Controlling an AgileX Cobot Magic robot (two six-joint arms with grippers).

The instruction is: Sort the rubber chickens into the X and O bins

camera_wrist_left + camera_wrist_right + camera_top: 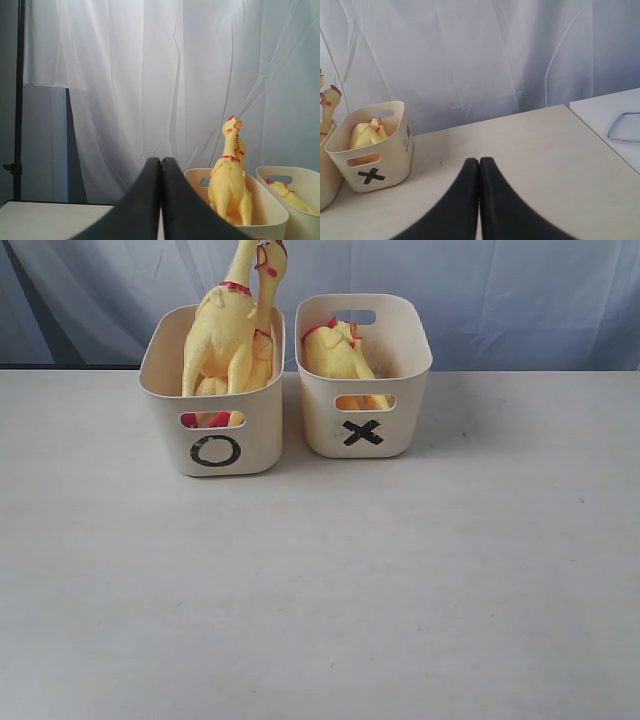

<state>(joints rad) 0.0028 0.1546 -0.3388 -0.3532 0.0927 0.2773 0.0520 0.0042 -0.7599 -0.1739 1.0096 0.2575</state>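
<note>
**Rubber chickens, 3 pcs, all binned.** The two large chickens stand upright in the O bin, one behind the other, with necks well above the rim. The smaller chicken lies low in the X bin, and its yellow body shows through the front handle cut-out.

**Bins.** They stand just beside each other with a narrow gap. In the ext. view the O bin is on the left and the X bin on the right.

**View differences.**
- Ext. view: the only one showing the O mark. Red feet are visible through the O bin cut-out.
- L wrist view: left fingers, black, pressed together with nothing between them. A dark stand pole is off to one side. Both bins are seen from an end, no marks visible.
- R wrist view: right fingers, black, also closed on nothing. The X mark is visible. A white panel adjoins the worktop edge and carries a rounded outline; what it is cannot be told.

**Surface and room.** The worktop is pale cream and matte. Both bins sit toward its far edge. Behind them hangs a white curtain in creased folds.
</note>
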